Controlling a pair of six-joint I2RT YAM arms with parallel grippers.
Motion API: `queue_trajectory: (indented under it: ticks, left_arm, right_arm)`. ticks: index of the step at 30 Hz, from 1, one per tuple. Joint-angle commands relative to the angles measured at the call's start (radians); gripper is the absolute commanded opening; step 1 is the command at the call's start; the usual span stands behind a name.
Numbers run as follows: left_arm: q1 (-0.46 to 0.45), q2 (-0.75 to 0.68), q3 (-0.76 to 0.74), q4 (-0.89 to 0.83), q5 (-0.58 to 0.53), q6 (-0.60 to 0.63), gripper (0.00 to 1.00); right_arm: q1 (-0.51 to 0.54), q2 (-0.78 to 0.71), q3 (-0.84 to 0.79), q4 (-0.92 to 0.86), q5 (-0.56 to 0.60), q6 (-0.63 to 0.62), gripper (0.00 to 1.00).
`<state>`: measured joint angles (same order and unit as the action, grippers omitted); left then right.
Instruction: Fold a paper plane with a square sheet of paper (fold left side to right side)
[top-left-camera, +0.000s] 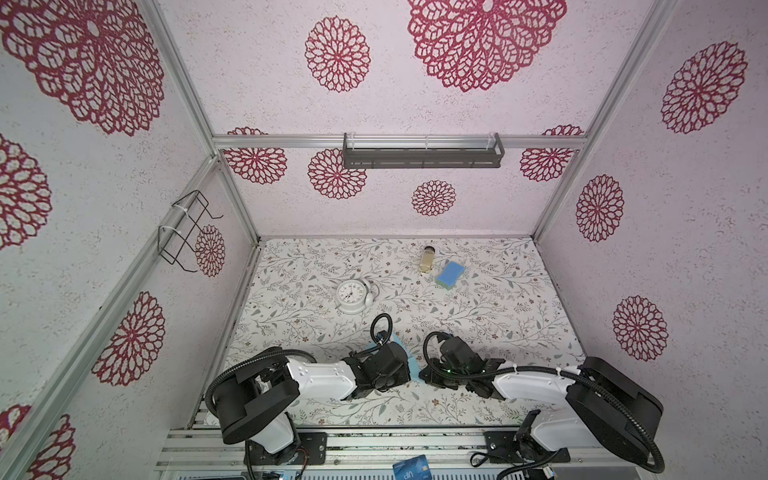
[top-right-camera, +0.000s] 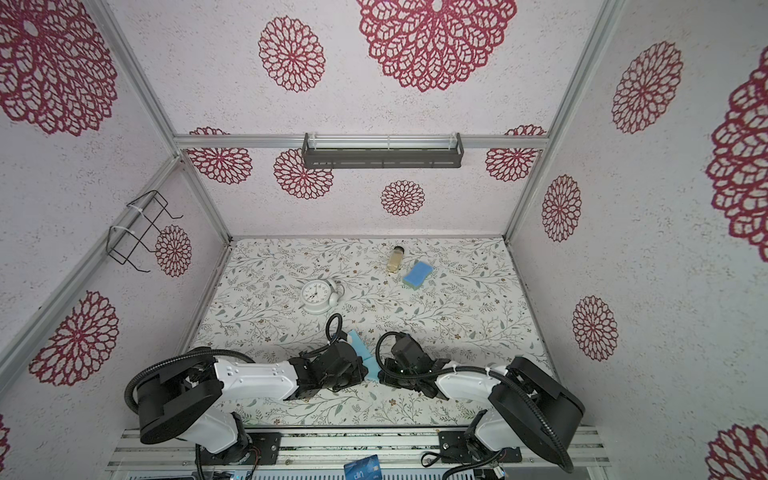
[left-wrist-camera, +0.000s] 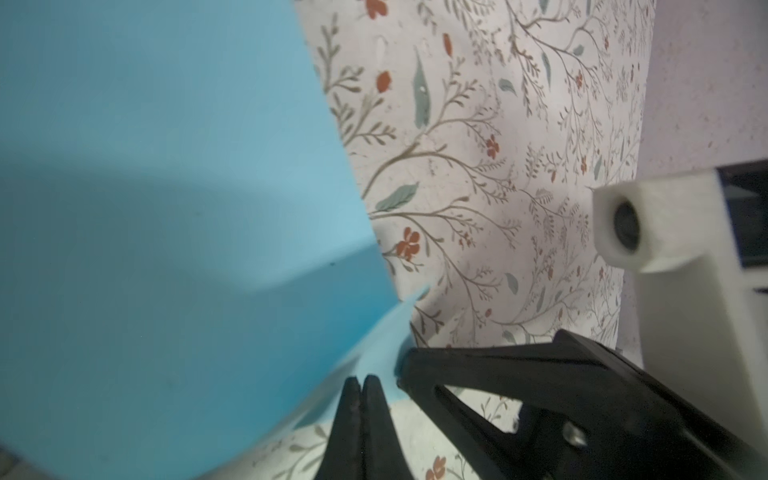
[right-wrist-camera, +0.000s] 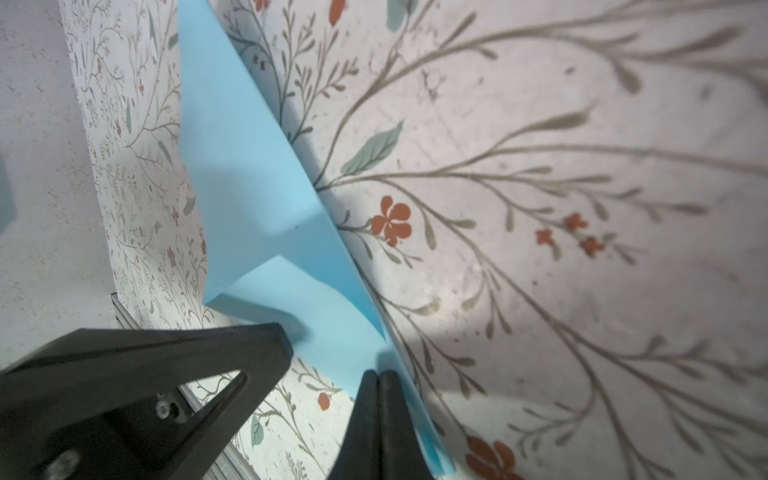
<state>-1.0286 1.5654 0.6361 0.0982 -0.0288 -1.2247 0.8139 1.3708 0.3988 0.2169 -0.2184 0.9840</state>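
Left gripper (left-wrist-camera: 360, 380): I am pressing its jaws fully together, with the tips touching the near edge of the paper (left-wrist-camera: 166, 208). I cannot tell whether a layer is sitting between them.
Right gripper (right-wrist-camera: 380, 374): its jaws are likewise pressing together, with the tips against the same paper, just beside the left gripper. A pinch is not showing clearly here either.
Paper: it is lying at the near middle of the table (top-left-camera: 498, 332), between my two grippers and nearer than the clock (top-left-camera: 351, 296). One creased flap is standing up off the surface, bowed rather than flat.
Slipping: if my tips are only resting on the edge, the flap is likely to be springing back once I am carrying it over to the right.
Tearing: both grippers are working close together on one thin edge, so any pulling apart is risking a rip there.
Skewed crease: the bowed flap is inviting a crooked fold if one corner is landing before the other.
Sliding: I am seeing nothing pinning the flat part, so the whole paper may be shifting under a sideways push.
Collision: the two grippers are standing just beside each other, so a small crossing move is risking a knock.
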Motion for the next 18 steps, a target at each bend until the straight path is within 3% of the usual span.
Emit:
queue_trajectory:
  ticks: [1,11,18]
  left_arm:
    - [0.005,-0.01,0.052,-0.068,0.061,0.143,0.0]
    - [0.005,0.112,0.093,-0.019,0.113,0.151,0.0]
    - [0.011,0.118,0.054,-0.01,0.102,0.13,0.0]
  right_arm:
    - [0.004,0.01,-0.024,-0.049,0.027,-0.013,0.0]
    - [0.004,0.011,-0.023,-0.062,0.033,-0.015,0.0]
    - [0.003,0.013,-0.025,-0.067,0.036,-0.016,0.0]
